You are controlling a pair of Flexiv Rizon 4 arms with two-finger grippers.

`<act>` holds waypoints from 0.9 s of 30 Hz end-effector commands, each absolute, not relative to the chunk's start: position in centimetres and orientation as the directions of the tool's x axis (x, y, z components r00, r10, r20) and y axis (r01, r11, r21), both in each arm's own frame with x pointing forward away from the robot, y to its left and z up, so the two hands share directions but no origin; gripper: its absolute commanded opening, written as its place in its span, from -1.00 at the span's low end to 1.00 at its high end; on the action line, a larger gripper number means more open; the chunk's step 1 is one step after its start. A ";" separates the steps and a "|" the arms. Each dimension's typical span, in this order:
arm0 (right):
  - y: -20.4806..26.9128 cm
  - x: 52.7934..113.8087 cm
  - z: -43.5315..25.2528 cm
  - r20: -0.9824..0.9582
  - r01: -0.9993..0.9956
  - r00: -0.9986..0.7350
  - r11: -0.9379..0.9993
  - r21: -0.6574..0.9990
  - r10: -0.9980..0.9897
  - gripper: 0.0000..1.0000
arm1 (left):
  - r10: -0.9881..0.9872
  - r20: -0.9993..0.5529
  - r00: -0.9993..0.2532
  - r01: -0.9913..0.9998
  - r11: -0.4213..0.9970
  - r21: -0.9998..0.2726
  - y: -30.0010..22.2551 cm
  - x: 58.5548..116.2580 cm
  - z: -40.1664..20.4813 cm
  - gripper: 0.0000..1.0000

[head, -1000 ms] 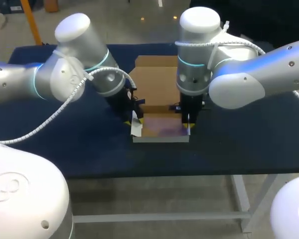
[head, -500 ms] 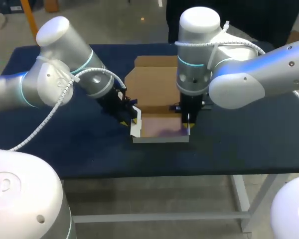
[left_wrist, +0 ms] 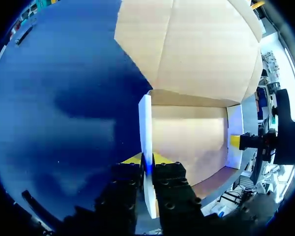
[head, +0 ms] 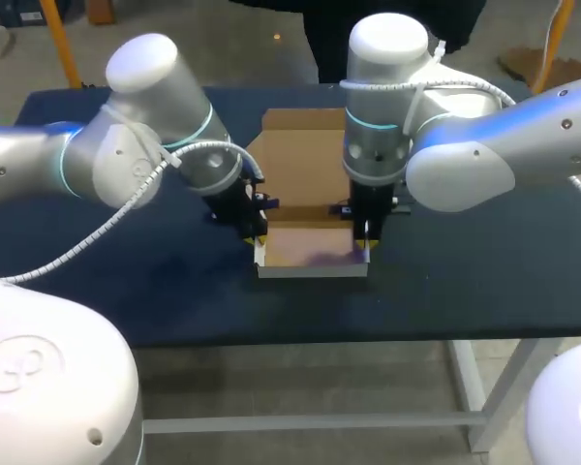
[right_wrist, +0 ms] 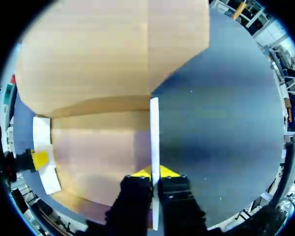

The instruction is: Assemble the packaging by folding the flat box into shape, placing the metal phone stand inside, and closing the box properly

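The cardboard box [head: 310, 248] lies half folded on the table, brown inside and white outside, with its wide lid flap [head: 305, 160] raised behind it. My left gripper [head: 256, 235] is shut on the upright left side wall [left_wrist: 145, 125], which runs between its fingers [left_wrist: 147, 160]. The right side wall [right_wrist: 154, 130] is pinched the same way by my right gripper [right_wrist: 155, 172], seen in the head view [head: 361, 240] at the box's right edge. Each wrist view shows the other arm's yellow tip [left_wrist: 235, 141] [right_wrist: 39, 160] across the tray. No phone stand shows in any view.
The table [head: 126, 281] is covered in dark blue cloth on both sides of the box. Its front edge runs just below the box's white front wall [head: 312, 271].
My left gripper has closed on the left side wall, and the wall has gone from leaning inward to upright. The right arm has kept still.
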State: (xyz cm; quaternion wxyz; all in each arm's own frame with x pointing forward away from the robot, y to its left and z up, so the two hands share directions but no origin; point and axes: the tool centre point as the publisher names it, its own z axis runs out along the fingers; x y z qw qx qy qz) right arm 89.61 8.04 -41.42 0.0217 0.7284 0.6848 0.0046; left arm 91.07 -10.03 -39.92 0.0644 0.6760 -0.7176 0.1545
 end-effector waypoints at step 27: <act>8.1 89.6 -41.4 -0.026 0.998 0.061 -0.060 0.035 0.998 -1.00 | -0.994 0.093 -0.053 -0.988 0.039 -0.147 -10.3 91.1 -41.4 -1.00</act>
